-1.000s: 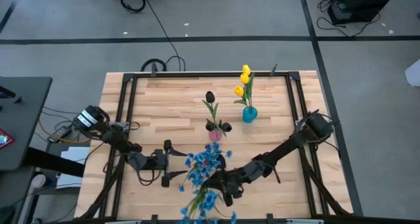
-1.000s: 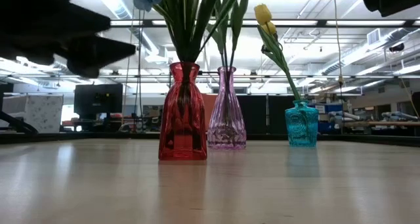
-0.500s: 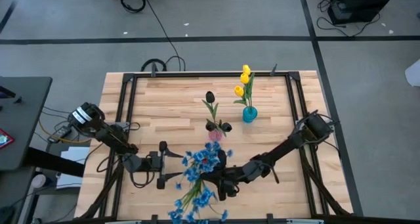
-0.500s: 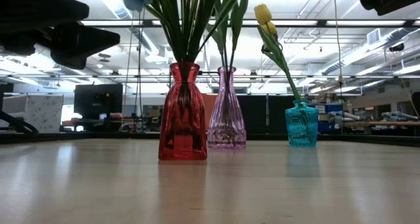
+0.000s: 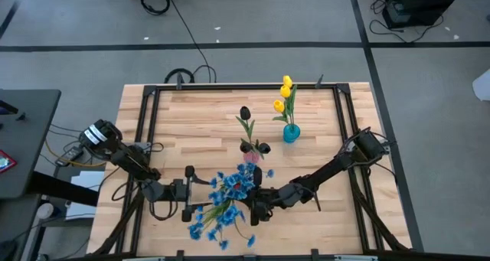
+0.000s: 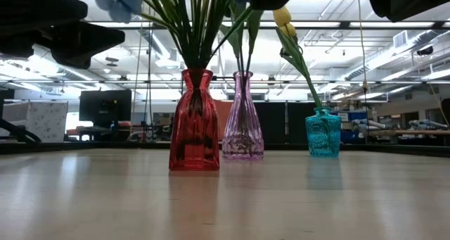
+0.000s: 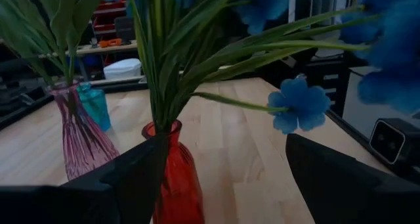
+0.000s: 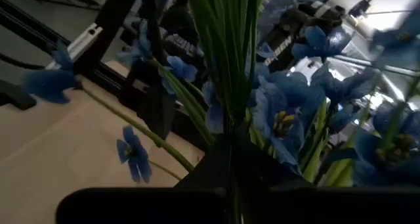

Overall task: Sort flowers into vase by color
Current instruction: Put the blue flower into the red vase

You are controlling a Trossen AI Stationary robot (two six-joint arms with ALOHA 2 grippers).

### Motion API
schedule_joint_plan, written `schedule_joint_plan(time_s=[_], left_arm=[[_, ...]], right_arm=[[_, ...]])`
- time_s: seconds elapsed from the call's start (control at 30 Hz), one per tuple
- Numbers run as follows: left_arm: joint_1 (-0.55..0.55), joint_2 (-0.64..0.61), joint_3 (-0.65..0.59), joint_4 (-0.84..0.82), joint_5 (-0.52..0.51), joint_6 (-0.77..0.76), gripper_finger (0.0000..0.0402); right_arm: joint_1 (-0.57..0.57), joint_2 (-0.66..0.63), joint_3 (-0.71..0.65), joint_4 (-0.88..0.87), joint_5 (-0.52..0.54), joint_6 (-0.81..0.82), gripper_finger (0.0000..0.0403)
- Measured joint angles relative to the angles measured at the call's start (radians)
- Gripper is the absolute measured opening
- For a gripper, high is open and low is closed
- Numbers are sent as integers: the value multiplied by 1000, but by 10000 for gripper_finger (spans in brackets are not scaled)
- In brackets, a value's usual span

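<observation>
- Red vase (image 6: 195, 120) stands at the near middle of the table; in the low view it is the nearest and leftmost of three vases in a loose row.
- Blue flowers (image 5: 226, 200) have their stems down in the red vase's neck; the blossoms fan toward 7 o'clock in the high view.
- Right gripper (image 5: 256, 203) sits at 3 o'clock of the bunch, clamped tight on the green stems above the neck. Right wrist view: stems (image 8: 231, 46) run straight up out from between its dark fingers.
- Left gripper (image 5: 190, 192) waits at 9 o'clock of the red vase, just beside it, jaws wide and holding nothing. In the left wrist view its two fingers flank the vase without touching.
- Pink vase (image 6: 242, 120), toward 12 o'clock from the red one, holds dark tulips (image 5: 245, 113).
- Teal vase (image 6: 323, 133), at 2 o'clock, holds yellow tulips (image 5: 284, 92).
- No loose flower shows on the table (image 5: 191, 123).
- Judgement: sorting looks nearly done, each colour in its own vase. Left to do: the right gripper lets go of the blue bunch and backs off without tipping the red vase. The bunch leans, so it may sag on release.
</observation>
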Motion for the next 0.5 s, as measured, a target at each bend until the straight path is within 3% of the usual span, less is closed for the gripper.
schedule_joint_plan(time_s=[0.33,0.5], left_arm=[[-4,-1,0,6,-47,50,314],[1,-4,0,6,-38,0,314]], right_arm=[[63,-2,0,198,100,-141,20],[146,-55,0,216,334,-190,20]])
